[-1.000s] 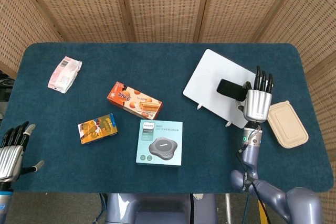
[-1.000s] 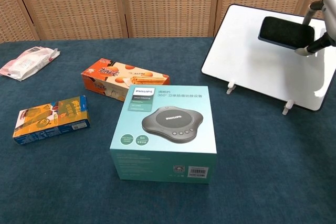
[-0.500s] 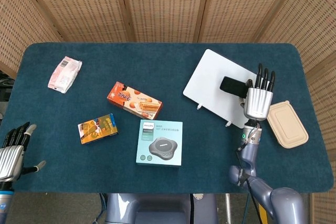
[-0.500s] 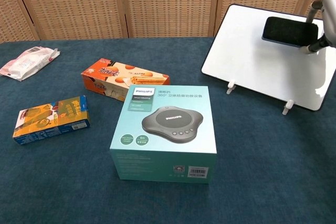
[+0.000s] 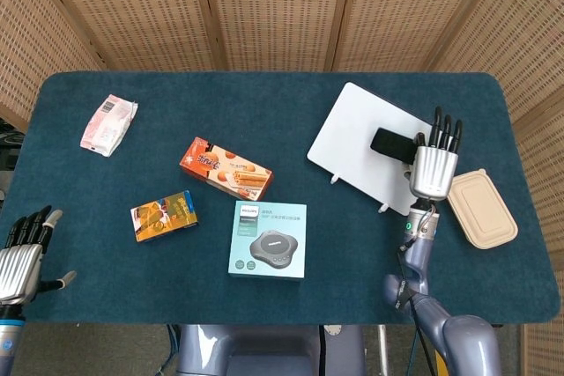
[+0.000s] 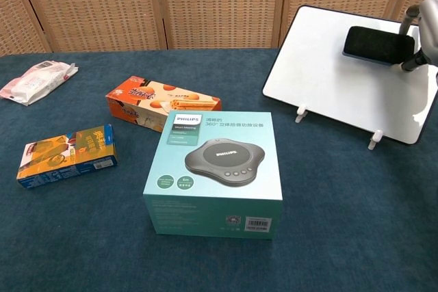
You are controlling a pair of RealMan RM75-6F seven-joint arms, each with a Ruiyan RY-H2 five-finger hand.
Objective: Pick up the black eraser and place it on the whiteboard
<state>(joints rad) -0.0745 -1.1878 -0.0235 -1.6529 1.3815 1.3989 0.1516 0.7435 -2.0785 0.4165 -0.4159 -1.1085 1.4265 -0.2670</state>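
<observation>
Black eraser [image 5: 391,143] just above whiteboard [image 5: 352,140], held by right hand [image 5: 433,167]; left hand [image 5: 23,256] empty, fingers apart

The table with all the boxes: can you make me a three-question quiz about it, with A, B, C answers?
1. Where is the eraser?
A. just above the whiteboard
B. on the teal box
C. beside the pink packet

2. What colour is the container next to the whiteboard?
A. red
B. beige
C. green

3. What is the left hand doing?
A. holding the orange box
B. pressing the whiteboard
C. holding nothing

Answers:
1 A, the black eraser is held just above the white surface, by the right hand.
2 B, it is pale tan.
3 C, it sits at the table's near left edge with its fingers apart, away from everything.
</observation>
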